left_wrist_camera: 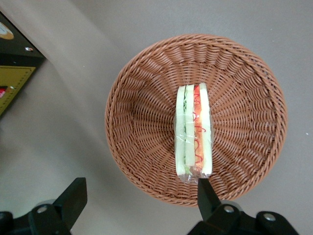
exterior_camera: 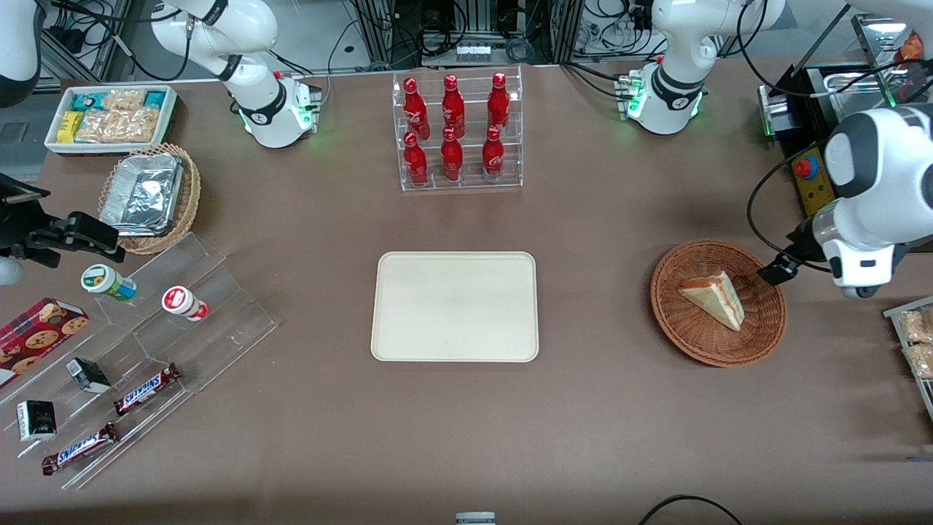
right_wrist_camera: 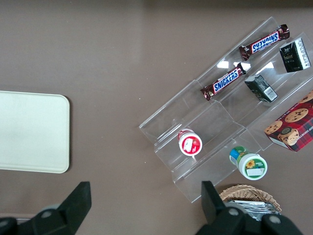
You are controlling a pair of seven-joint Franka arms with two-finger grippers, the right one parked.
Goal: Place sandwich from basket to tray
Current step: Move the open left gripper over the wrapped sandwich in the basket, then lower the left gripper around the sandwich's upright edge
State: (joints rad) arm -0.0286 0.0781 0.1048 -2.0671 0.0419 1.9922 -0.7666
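Note:
The sandwich (exterior_camera: 718, 299), a wrapped white-bread wedge with a red and green filling stripe, lies in the round reddish-brown basket (exterior_camera: 681, 321). The cream tray (exterior_camera: 455, 306) sits at the table's middle, toward the parked arm's end from the basket, and it is bare. My left gripper (exterior_camera: 856, 290) hovers above the table just outside the basket's rim, toward the working arm's end. In the left wrist view the gripper (left_wrist_camera: 141, 198) is open and holds nothing. One finger (left_wrist_camera: 208, 196) is over the rim close to the sandwich (left_wrist_camera: 194, 129) in the basket (left_wrist_camera: 146, 122). The tray's edge (right_wrist_camera: 29, 132) also shows in the right wrist view.
A clear rack of red bottles (exterior_camera: 455, 131) stands farther from the front camera than the tray. A yellow box with a red button (exterior_camera: 813, 175) sits near the working arm. Acrylic steps with snacks (exterior_camera: 160, 321), a tan foil-container basket (exterior_camera: 149, 197) and a white snack box (exterior_camera: 109, 117) lie toward the parked arm's end.

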